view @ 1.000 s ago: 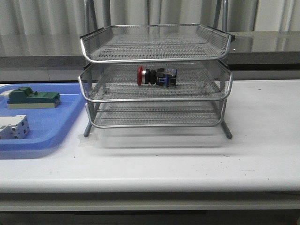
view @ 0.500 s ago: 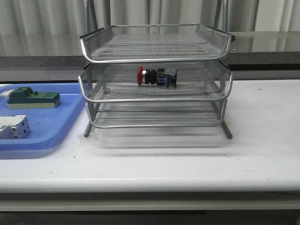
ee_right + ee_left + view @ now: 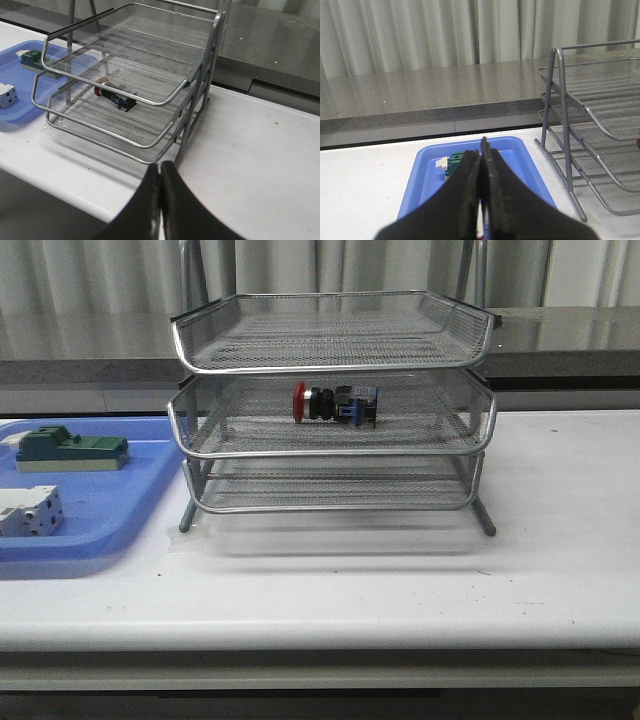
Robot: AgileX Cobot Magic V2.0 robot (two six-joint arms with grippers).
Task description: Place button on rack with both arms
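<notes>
The button (image 3: 335, 404), with its red head, black collar and blue-black body, lies on its side on the middle tier of the silver wire-mesh rack (image 3: 480, 436). It also shows in the right wrist view (image 3: 115, 95), inside the rack (image 3: 200, 90). Neither arm shows in the front view. My left gripper (image 3: 481, 150) is shut and empty, held level in front of the blue tray, with the rack (image 3: 565, 125) off to one side. My right gripper (image 3: 160, 169) is shut and empty, well back in front of the rack.
A flat blue plastic tray (image 3: 150, 480) sits left of the rack. It holds a green block part (image 3: 68, 449) and a white terminal block (image 3: 28, 511). The tray (image 3: 520, 150) and green part (image 3: 455, 162) show in the left wrist view. A grey ledge and curtains stand behind.
</notes>
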